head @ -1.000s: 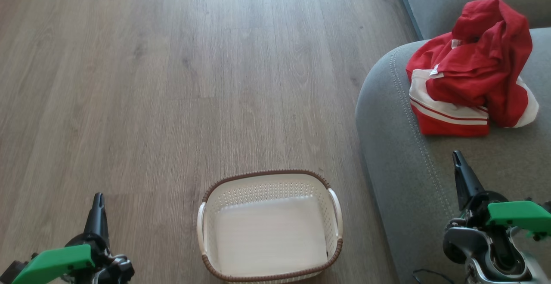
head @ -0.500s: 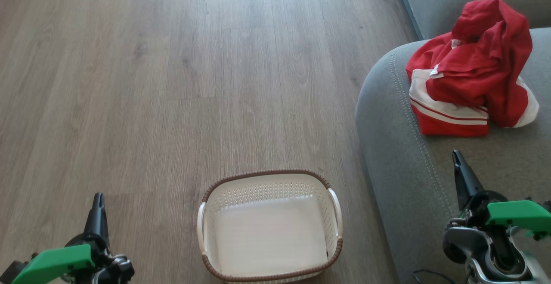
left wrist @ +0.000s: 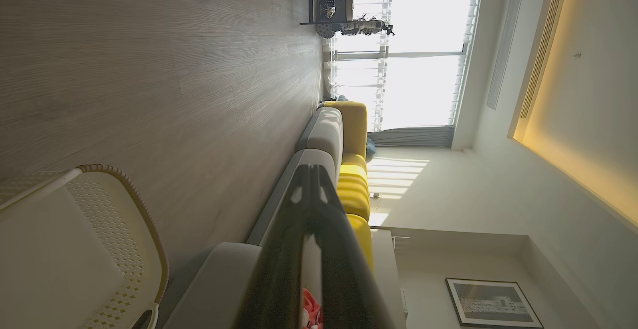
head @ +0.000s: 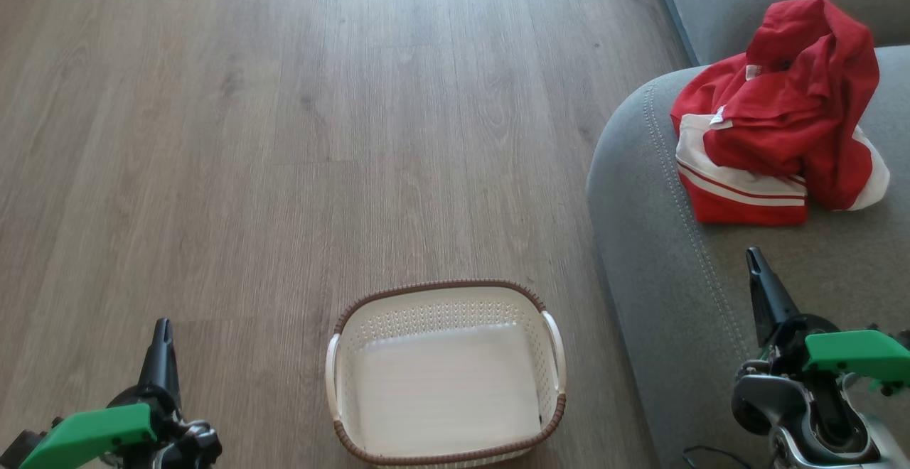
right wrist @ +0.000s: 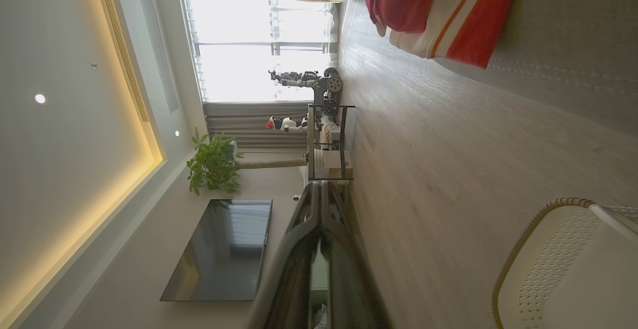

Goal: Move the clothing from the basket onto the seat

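Hovering: left pincer (head: 163, 325) closed, empty | right pincer (head: 753, 256) closed, apparently empty | clothing (head: 782, 114) on seat (head: 654, 256)

Pale wood-plank floor (head: 284, 135) runs to a bright window (right wrist: 249, 35) with grey curtains (right wrist: 249, 124). A potted plant (right wrist: 214, 167), a dark television (right wrist: 224, 249) and a metal shelf (right wrist: 326, 142) are near it. Warm light edges the ceiling (right wrist: 60, 144).

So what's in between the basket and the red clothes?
In the head view, a strip of bare wooden floor and then the rounded edge of the grey seat lie between the basket and the clothing.
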### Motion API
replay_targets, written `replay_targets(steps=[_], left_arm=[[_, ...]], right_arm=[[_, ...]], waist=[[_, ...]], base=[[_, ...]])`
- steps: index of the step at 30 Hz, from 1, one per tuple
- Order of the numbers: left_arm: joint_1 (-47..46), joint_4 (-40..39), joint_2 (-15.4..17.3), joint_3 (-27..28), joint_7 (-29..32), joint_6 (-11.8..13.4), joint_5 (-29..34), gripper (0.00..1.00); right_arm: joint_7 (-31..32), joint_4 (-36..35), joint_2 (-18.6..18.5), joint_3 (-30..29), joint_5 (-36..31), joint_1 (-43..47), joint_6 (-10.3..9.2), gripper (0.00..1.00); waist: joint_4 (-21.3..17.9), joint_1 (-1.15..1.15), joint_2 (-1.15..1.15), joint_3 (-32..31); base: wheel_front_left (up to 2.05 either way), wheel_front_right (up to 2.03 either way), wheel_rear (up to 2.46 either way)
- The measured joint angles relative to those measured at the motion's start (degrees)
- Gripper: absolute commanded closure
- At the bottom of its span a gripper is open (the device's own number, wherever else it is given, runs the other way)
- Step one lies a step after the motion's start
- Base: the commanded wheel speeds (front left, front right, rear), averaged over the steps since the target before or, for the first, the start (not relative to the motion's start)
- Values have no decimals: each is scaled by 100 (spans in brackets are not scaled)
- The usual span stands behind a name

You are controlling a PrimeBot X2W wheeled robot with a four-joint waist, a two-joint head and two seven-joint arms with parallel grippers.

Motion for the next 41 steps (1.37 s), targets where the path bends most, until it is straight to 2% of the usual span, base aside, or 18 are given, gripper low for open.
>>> replay_targets(steps=[41], left_arm=[[-2,-1,-1,1,1,0,0,100]], right_arm=[[-350,-103,-297,417,353,0,0,100]], waist=[[1,0,0,3]], base=[[0,0,0]])
